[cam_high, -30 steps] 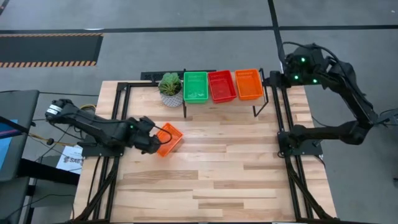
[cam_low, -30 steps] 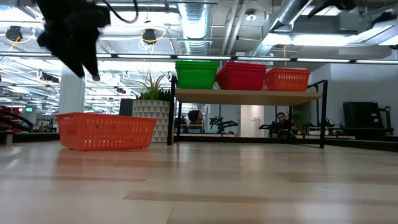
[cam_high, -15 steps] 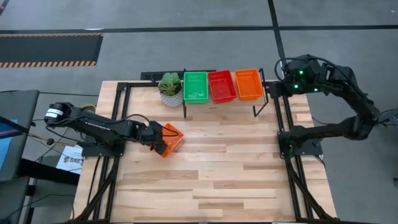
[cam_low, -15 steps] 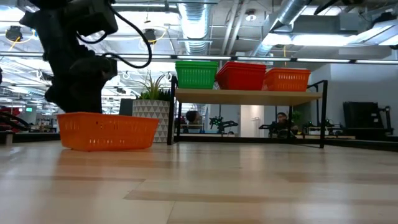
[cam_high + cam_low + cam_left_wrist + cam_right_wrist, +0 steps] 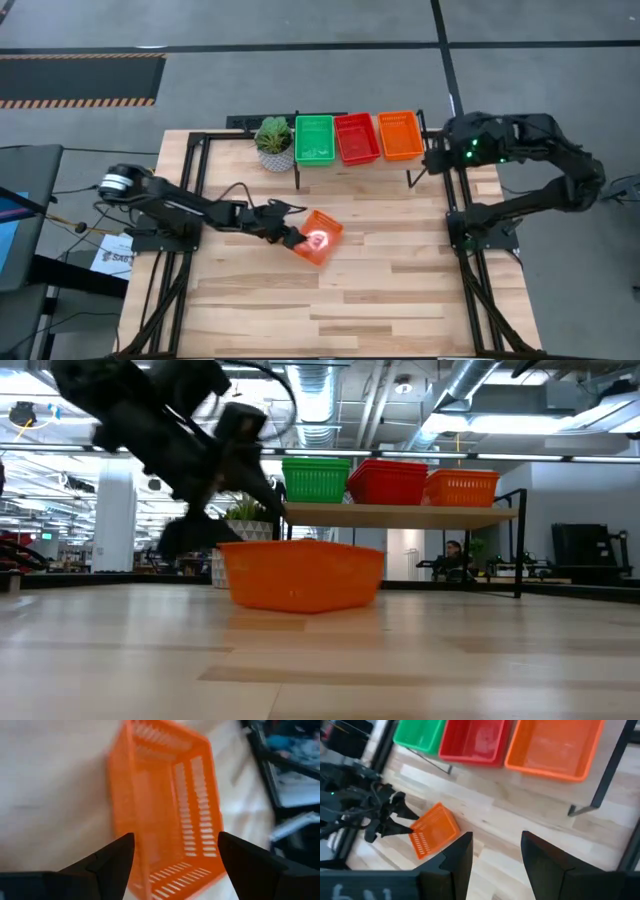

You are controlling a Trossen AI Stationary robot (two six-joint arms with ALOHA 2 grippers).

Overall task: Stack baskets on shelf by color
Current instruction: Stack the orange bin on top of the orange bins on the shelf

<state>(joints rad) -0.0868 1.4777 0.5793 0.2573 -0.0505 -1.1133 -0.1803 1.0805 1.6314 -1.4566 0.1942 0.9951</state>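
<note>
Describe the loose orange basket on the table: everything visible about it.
The loose basket is orange plastic, rectangular, with slotted mesh walls and an open, empty top. It sits upright on the table near its middle, turned askew to the edges, in front of the shelf. The left gripper is at its near end with fingers open; whether they touch the rim cannot be told.
</note>
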